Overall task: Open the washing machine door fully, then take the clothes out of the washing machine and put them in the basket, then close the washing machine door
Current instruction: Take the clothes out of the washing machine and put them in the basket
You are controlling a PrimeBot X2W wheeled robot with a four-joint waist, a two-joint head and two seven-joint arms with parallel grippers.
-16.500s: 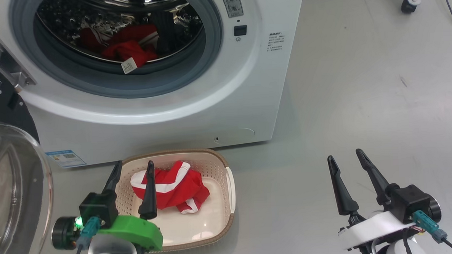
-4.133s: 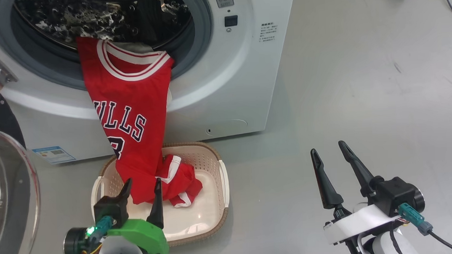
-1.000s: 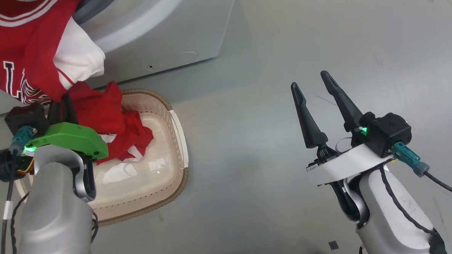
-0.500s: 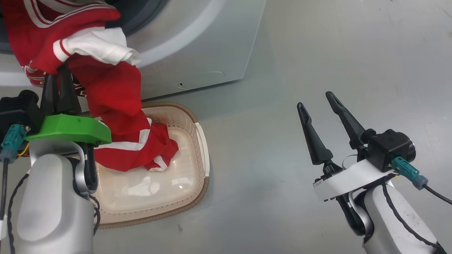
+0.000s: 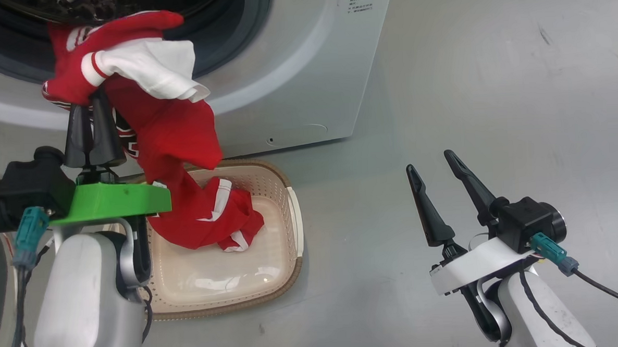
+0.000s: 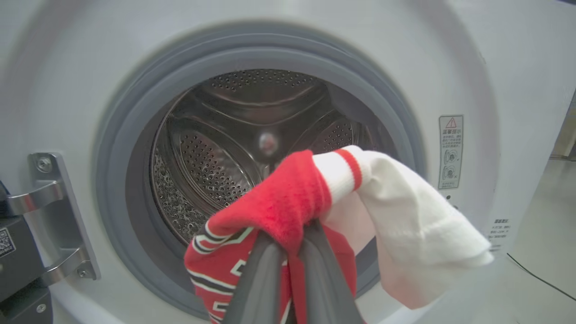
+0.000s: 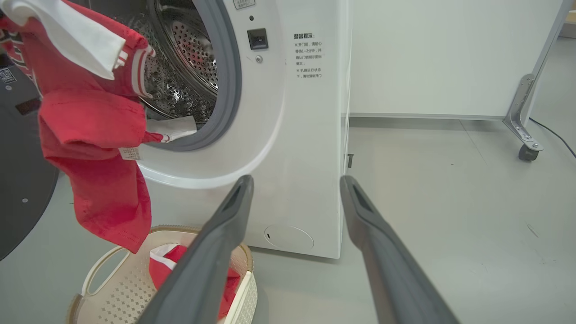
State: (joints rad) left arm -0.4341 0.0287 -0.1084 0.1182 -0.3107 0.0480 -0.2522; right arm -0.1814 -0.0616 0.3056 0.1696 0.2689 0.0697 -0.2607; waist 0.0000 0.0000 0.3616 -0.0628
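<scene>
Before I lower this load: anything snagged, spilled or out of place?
Nothing that I can see: the white, red-trimmed bit of fabric by the grey gasket is part of the clothes hanging from the left tool. Nothing spilled.

Basket (image 5: 268,196) on floor (image 5: 440,84) in frt of washer (image 5: 305,80); clothes (image 5: 177,132) hang over & into it (from left claw (image 5: 91,102)).
</scene>
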